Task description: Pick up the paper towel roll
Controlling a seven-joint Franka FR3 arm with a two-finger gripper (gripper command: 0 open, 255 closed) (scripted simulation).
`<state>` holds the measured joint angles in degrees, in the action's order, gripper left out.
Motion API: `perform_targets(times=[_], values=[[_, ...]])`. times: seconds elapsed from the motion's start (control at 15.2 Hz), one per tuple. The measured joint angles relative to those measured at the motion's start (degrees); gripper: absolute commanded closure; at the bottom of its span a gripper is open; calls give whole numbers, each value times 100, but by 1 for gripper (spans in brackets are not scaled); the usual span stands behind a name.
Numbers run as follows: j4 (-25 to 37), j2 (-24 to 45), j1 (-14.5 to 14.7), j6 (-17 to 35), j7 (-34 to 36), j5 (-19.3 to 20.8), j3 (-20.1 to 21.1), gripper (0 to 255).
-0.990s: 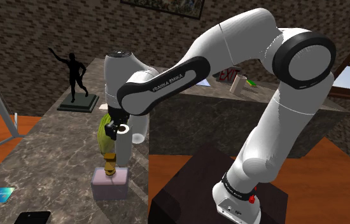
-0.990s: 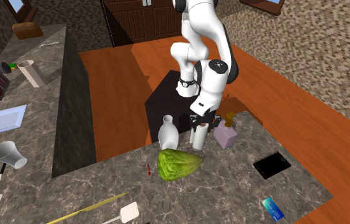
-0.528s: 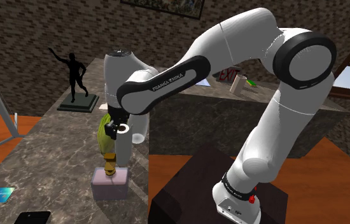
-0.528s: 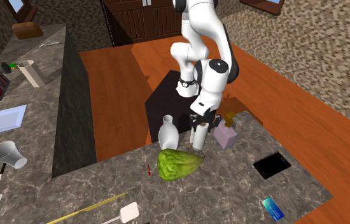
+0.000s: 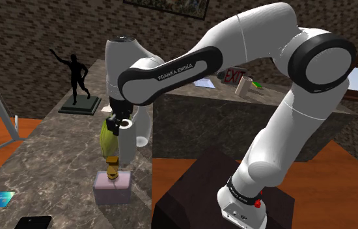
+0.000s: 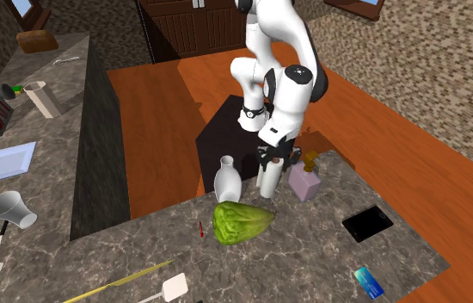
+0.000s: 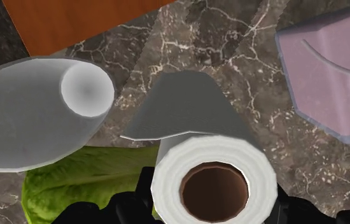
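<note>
Wrist view: roll (image 7: 213,184) between jaws

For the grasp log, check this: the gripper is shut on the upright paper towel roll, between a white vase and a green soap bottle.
Wrong colour: the wrist view shows the soap bottle pale pink, not green. The gripper is shut on the upright paper towel roll, between the white vase and the pink bottle.

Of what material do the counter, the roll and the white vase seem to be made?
Counter: dark stone, perhaps marble, judging by its pale veins. Roll: matt white, like soft paper, around a brown tube, probably cardboard. Vase: smooth, plain pale grey with no texture; perhaps ceramic, but this stays open.
</note>
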<state>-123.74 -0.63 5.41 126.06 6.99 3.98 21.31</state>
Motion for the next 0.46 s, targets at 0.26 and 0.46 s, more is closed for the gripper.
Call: perform_targets(times=[0.26, 0.46], values=[[166, -130, 2, -285, -52, -69, -1, 255], [286, -207, -4, -475, -98, -110, -11, 255]])
